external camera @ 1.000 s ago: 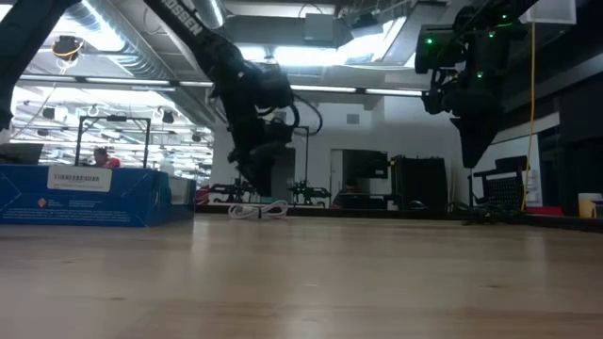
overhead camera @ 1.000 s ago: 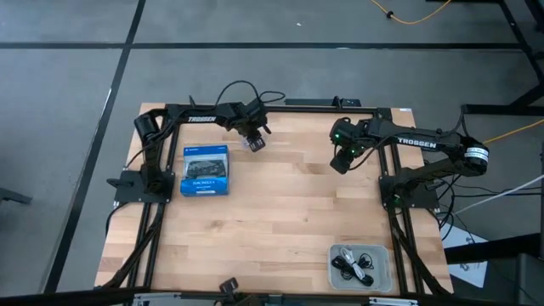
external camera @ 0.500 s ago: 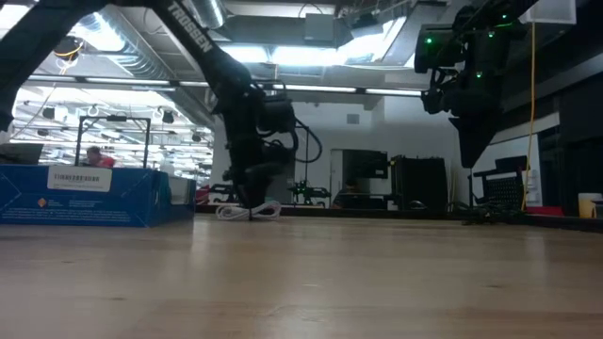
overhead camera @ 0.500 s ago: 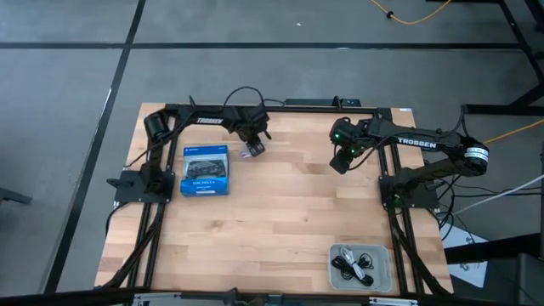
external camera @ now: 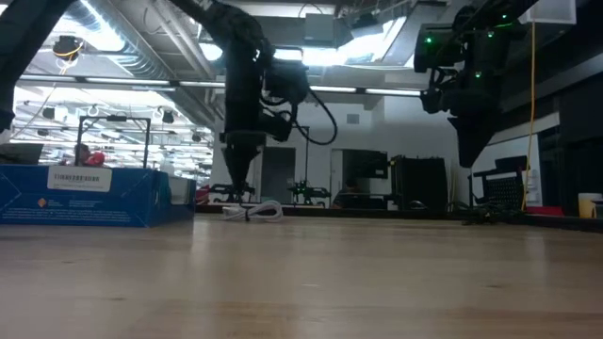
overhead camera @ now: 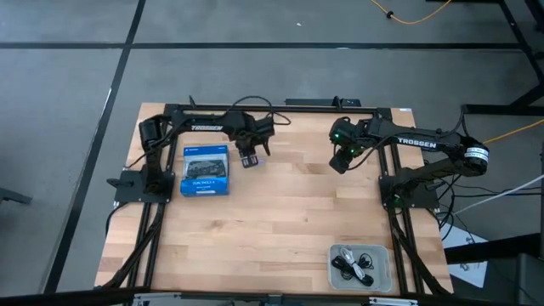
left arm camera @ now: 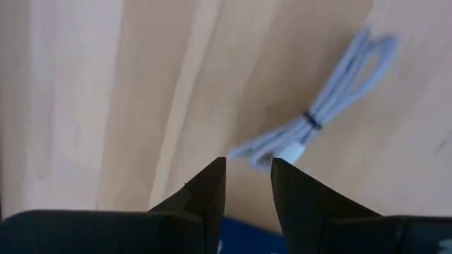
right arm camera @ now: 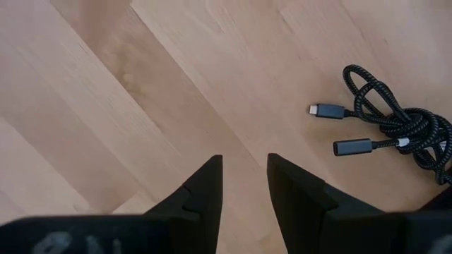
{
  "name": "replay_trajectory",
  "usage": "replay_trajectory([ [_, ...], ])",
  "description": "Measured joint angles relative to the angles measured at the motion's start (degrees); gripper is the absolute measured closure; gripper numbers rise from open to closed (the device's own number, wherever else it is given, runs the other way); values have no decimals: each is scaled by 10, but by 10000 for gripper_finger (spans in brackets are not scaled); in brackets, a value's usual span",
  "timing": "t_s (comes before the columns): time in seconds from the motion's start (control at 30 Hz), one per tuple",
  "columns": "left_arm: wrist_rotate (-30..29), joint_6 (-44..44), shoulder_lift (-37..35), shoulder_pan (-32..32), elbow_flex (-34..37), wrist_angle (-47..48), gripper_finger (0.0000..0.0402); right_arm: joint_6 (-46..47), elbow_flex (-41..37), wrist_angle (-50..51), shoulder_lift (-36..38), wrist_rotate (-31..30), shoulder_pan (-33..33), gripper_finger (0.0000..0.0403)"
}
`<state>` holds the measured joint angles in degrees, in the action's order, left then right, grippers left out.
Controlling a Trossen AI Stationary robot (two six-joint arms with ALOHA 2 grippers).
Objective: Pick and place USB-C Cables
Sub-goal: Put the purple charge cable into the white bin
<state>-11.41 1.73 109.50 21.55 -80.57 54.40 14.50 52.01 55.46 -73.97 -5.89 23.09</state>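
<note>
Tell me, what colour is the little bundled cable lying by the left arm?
Pale grey-white, tied with a dark band: the small bundled cable shows best in the left wrist view.

Workshop hall around a wooden table
Grey floor (overhead camera: 68, 127) with dark seams; bright ceiling lights (external camera: 311, 56) upper centre, black racks (external camera: 419, 188) behind.
</note>
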Motion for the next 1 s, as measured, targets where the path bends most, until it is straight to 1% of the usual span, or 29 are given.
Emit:
replay_trajectory([
  [0.13, 4, 17, 14, -7, 20, 10, 294, 0, 0, -1, 0, 0, 0, 287],
  [0.27, 4, 82, 16, -21, 35, -18, 295, 0, 0, -1, 0, 0, 0, 287],
  [0.33, -8, 109, 21, -27, 43, -27, 294, 0, 0, -1, 0, 0, 0, 287],
  [0.47, -9, 136, 22, -33, 52, -60, 292, 0, 0, -1, 0, 0, 0, 287],
  [0.63, -6, 150, 43, -37, 55, -93, 294, 0, 0, -1, 0, 0, 0, 287],
  [0.87, -7, 156, 58, -41, 54, -104, 296, 0, 0, -1, 0, 1, 0, 287],
  [0.93, -8, 155, 58, -45, 54, -103, 304, 0, 0, -2, 0, 1, 0, 287],
  [1.0, -8, 151, 59, -48, 54, -104, 323, 0, 0, -4, 0, 0, 0, 287],
])
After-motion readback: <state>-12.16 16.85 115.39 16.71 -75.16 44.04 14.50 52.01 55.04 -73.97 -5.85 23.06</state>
